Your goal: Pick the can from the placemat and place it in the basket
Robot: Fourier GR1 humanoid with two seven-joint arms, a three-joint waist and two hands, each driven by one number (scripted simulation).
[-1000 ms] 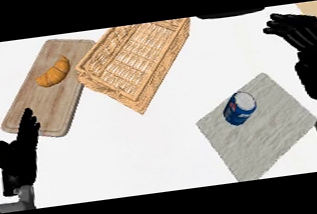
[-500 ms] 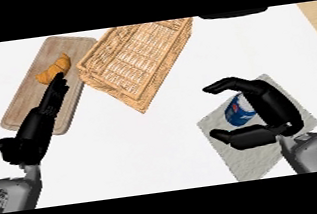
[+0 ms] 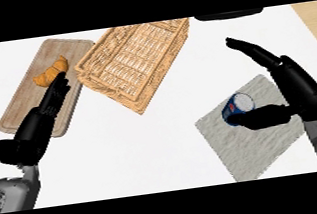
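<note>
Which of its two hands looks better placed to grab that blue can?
The right hand. It is beside the blue can on the grey placemat, thumb touching it. The left hand lies far off, over the wooden board.

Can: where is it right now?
Head view, right side: the can lies on the grey placemat at its upper-left part, beside the right hand whose thumb reaches toward it, well right of the basket.
</note>
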